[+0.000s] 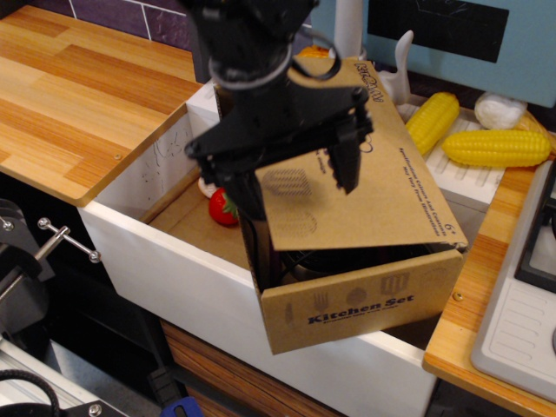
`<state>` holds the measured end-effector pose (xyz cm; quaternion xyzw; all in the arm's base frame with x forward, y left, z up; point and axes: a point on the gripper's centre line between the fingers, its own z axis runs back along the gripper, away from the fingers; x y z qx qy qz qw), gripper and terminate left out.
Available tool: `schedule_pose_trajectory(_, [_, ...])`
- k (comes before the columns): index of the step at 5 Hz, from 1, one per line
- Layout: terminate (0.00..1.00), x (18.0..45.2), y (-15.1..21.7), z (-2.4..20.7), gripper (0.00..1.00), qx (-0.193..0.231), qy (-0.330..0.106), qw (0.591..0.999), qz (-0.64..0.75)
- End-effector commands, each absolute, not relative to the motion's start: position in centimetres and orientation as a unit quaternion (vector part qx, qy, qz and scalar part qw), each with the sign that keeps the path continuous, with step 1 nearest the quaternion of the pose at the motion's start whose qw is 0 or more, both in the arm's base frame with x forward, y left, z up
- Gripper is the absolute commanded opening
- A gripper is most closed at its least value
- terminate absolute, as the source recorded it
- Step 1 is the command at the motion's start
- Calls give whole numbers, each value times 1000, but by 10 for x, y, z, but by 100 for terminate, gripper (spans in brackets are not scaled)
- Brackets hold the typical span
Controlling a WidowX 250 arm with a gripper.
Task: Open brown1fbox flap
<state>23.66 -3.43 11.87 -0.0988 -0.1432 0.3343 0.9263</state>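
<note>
The brown1fbox [360, 304] sits in the white sink [174, 269], its "Kitchen Set" front wall facing me. Its flap [400, 191] is tilted up, with a dark gap above the front wall. My black gripper [304, 204] hangs over the flap's left part with its jaws spread wide. One finger [347, 169] stands above the flap's printed top. The other finger [259, 248] reaches down past the flap's left edge into the box. The fingers stand too far apart to pinch the flap.
A red strawberry [223, 208] lies in the sink left of the box. Two yellow corn cobs [495, 148] and a white garlic [499, 109] lie on the drainer at the back right. A wooden counter [78, 95] is on the left and a stove [530, 304] on the right.
</note>
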Motion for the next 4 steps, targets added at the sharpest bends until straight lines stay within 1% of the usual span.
schedule_pose_trajectory(1, [0,266,-52,173,100,-109,-225,919,304])
schedule_pose_trajectory(2, [0,275,-69,189,100,-97,-256,923,272])
schedule_pose_trajectory(3, [0,288,-84,200,100,-95,-279,924,242])
schedule_pose_trajectory(4, [0,295,-100,208,100,-86,-293,925,227])
